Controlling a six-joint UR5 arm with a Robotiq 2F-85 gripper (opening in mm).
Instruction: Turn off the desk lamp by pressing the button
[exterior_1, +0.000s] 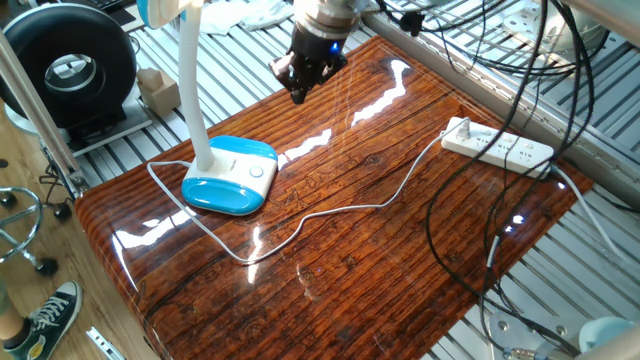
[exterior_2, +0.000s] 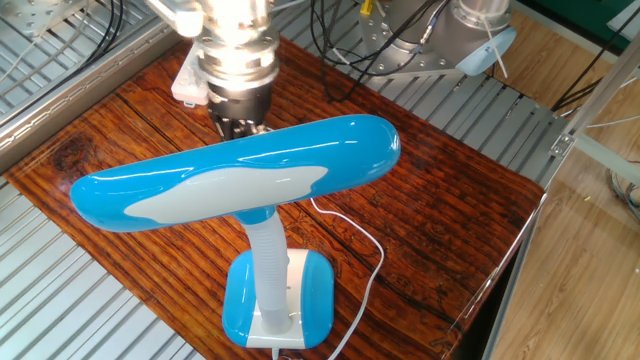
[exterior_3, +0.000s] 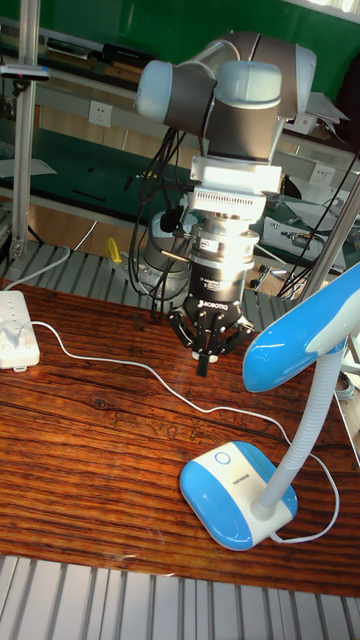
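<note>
The desk lamp stands at the table's left end, its light-blue base (exterior_1: 228, 180) carrying a white panel and its white neck (exterior_1: 193, 90) rising out of frame. The button (exterior_1: 257, 171) is a small ringed circle on that panel, also visible as the button (exterior_3: 222, 461) in the tall fixed view. My gripper (exterior_1: 298, 90) hangs above the wood, behind and to the right of the base and well apart from it. In the tall fixed view the gripper (exterior_3: 204, 362) points down with its fingertips touching, holding nothing. The lamp's blue head (exterior_2: 240, 172) hides part of the gripper (exterior_2: 240, 125).
A white power strip (exterior_1: 497, 148) lies at the right rear, and the lamp's thin cord (exterior_1: 350, 205) snakes across the table's middle. Black cables (exterior_1: 480, 230) hang over the right side. A black round device (exterior_1: 70, 65) and a small box (exterior_1: 158, 88) sit off the table's left.
</note>
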